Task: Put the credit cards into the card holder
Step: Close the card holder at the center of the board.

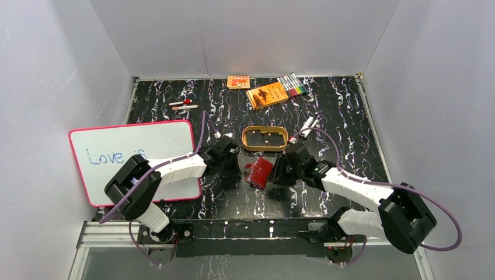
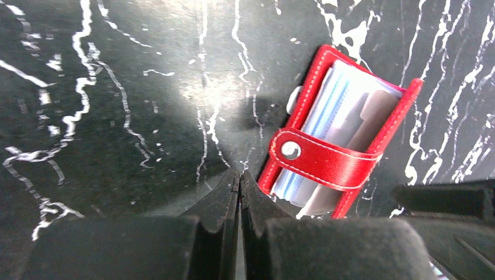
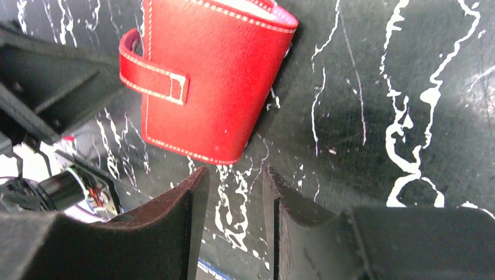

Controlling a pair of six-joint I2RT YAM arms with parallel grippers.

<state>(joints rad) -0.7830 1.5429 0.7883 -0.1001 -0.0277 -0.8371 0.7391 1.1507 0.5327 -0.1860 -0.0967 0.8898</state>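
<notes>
Bright light is coming down from above. In the top view everything is looking sharp, and the white walls (image 1: 245, 35) are glowing softly.

In the left wrist view a white patch of glare is shining on the black table (image 2: 146, 70) just ahead of the left fingers (image 2: 216, 204). A soft dark shadow is lying ahead of the fingertips, beside the red wallet (image 2: 341, 160). The wallet's clear sleeves are gleaming pale blue. The fingers are looking dark and fuzzy.

In the right wrist view the wallet, ahead and left of the right fingers (image 3: 181, 216), is glowing bright red, and its far edge is washing out white. A grey shadow is spreading ahead and right of those fingers.
</notes>
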